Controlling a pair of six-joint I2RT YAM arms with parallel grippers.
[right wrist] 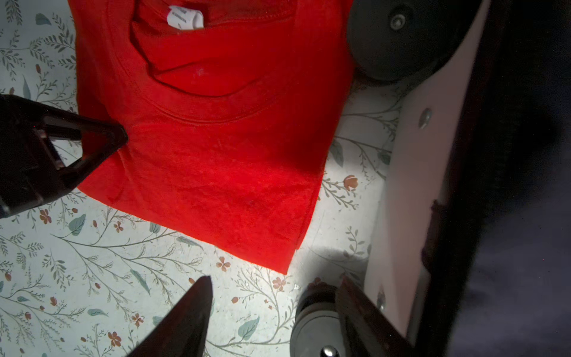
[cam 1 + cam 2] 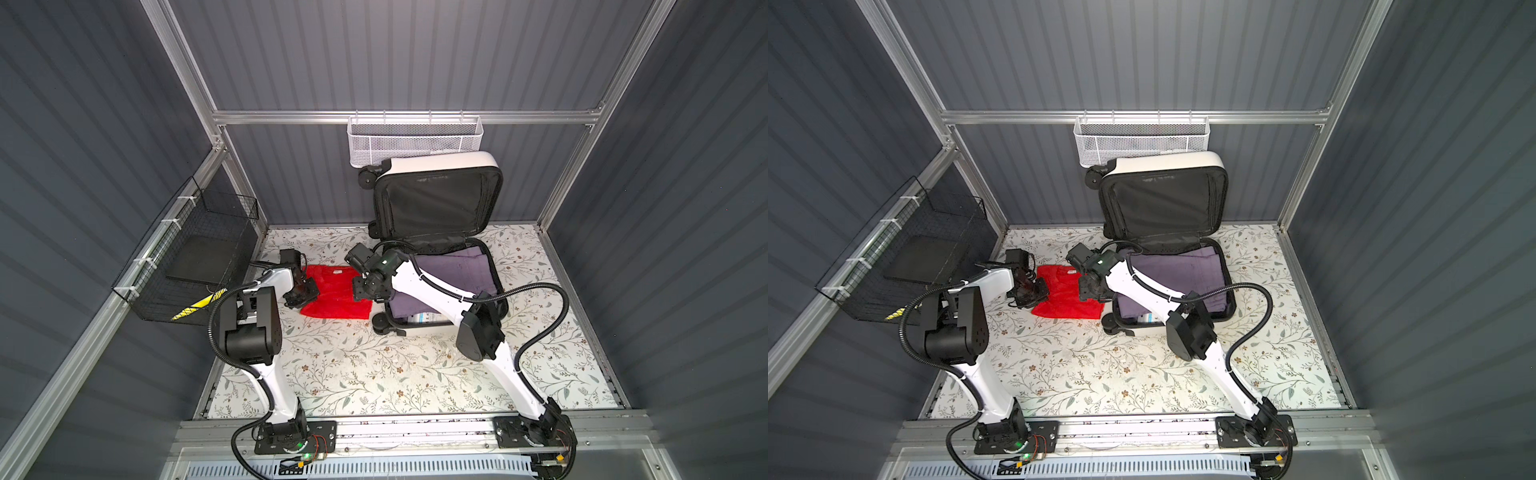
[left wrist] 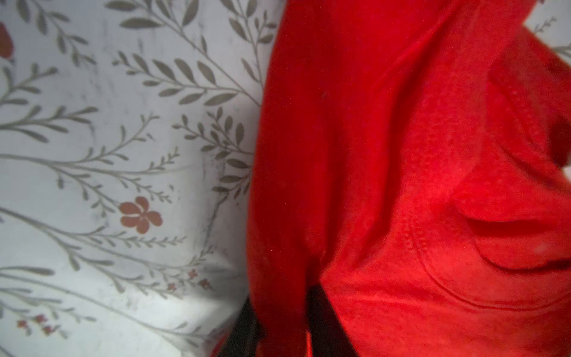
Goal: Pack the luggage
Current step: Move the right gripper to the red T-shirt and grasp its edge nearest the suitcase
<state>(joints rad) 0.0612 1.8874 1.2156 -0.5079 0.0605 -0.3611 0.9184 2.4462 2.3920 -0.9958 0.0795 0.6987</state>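
The luggage (image 2: 436,160) (image 2: 1163,160) is a white hard-shell suitcase lying open, its black-lined lid leaning on the back wall. Folded purple clothing (image 2: 453,270) (image 2: 1183,270) fills its base. To its left a folded red shirt (image 2: 338,293) (image 2: 1071,297) (image 1: 216,148) lies on the table. My left gripper (image 2: 301,296) (image 2: 1034,296) (image 3: 282,309) is at the shirt's left edge, with a fold of red cloth (image 3: 401,185) pinched between its black fingers. My right gripper (image 2: 363,297) (image 2: 1090,297) (image 1: 275,284) hangs open between the shirt and the luggage shell (image 1: 411,185), holding nothing.
A white mesh basket (image 2: 415,139) hangs on the back rail above the lid. A black wire basket (image 2: 195,262) is fixed to the left wall. Black suitcase wheels (image 1: 401,37) (image 1: 315,321) stand close beside my right fingers. A floral cloth (image 2: 353,365) covers the table.
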